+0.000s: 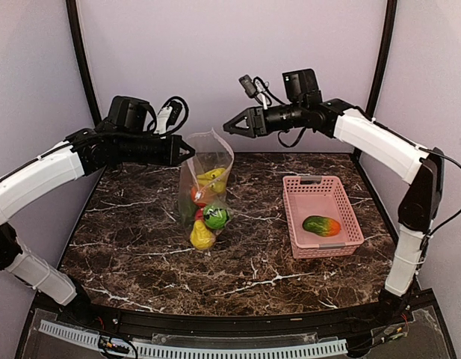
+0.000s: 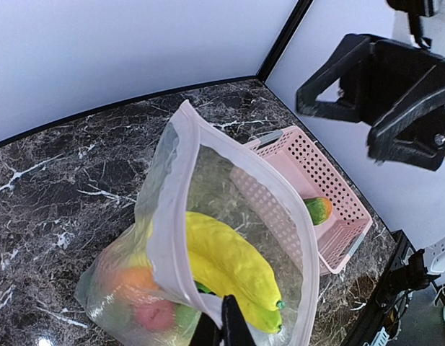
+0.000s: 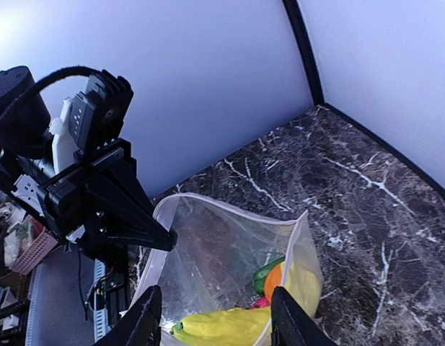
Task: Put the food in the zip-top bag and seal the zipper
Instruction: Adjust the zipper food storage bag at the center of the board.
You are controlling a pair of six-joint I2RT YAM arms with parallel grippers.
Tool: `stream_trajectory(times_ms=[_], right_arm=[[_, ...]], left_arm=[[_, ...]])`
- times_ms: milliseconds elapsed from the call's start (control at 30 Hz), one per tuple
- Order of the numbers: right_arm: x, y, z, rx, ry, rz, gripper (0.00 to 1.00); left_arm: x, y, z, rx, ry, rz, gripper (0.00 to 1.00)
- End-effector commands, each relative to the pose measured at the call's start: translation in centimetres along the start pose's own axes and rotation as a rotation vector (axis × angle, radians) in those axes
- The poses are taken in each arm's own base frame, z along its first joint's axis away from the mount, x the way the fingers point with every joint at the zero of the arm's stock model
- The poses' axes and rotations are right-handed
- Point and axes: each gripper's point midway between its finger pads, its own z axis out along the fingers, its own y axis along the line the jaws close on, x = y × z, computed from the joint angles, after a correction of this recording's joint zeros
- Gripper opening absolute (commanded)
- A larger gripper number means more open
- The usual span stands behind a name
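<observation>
The zip-top bag (image 1: 208,168) hangs upright and open over the table's middle. My left gripper (image 1: 189,149) is shut on its left rim, and its fingers pinch the pale zipper strip (image 2: 170,216) in the left wrist view. Inside the bag lie a yellow banana (image 2: 233,267), an orange (image 2: 132,277), a red apple (image 2: 156,315), a green pepper (image 1: 215,217) and a yellow piece (image 1: 202,236). My right gripper (image 1: 229,127) is open and empty, above and right of the bag's mouth (image 3: 229,238). A green and orange piece of food (image 1: 322,225) lies in the pink basket (image 1: 299,196).
The pink basket stands on the marble table (image 1: 140,247) to the right of the bag and also shows in the left wrist view (image 2: 337,194). Pale walls close the back and sides. Black frame posts (image 1: 379,60) stand in the corners.
</observation>
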Motion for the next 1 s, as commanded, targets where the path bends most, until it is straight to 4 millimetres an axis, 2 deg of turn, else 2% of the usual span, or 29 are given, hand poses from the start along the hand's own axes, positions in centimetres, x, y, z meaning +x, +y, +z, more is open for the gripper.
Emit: stream_trajectory(times_ms=[0, 100, 233, 367, 500, 667, 733, 800, 833, 967], right_arm=[[0.0, -0.8, -1.3, 0.181, -0.006, -0.035, 0.49], [1.8, -0.2, 0.3, 0.192, 0.052, -0.049, 0.46], [3.6, -0.8, 1.5, 0.26, 0.1, -0.018, 0.33], [4.4, -2.7, 1.4, 0.349, 0.11, 0.022, 0.26], [4.9, -3.1, 1.4, 0.362, 0.12, 0.034, 0.2], [5.0, -3.4, 1.4, 0.379, 0.127, 0.027, 0.04], [5.0, -3.2, 1.6, 0.365, 0.127, 0.024, 0.04], [4.5, -2.8, 1.5, 0.35, 0.118, 0.007, 0.09], [3.8, -2.5, 1.2, 0.352, 0.105, -0.018, 0.14], [1.0, -2.9, -0.3, 0.445, 0.044, -0.104, 0.25]], left_arm=[[-1.0, -0.4, -1.0, 0.016, -0.062, -0.004, 0.01], [-1.0, -0.6, -0.7, 0.03, -0.058, -0.012, 0.01], [-1.3, -0.8, -0.6, 0.036, -0.056, -0.011, 0.01], [-1.9, -1.1, -0.8, 0.046, -0.075, 0.001, 0.01], [-2.1, -1.3, -0.5, 0.053, -0.075, 0.003, 0.01], [-1.8, -1.3, 0.0, 0.059, -0.059, -0.001, 0.01], [-1.8, -1.2, 0.1, 0.057, -0.057, -0.001, 0.01], [-1.7, -1.2, 0.1, 0.057, -0.055, -0.001, 0.01], [-1.7, -1.2, 0.1, 0.058, -0.054, -0.001, 0.01], [-1.3, -1.1, 0.2, 0.06, -0.045, -0.005, 0.01]])
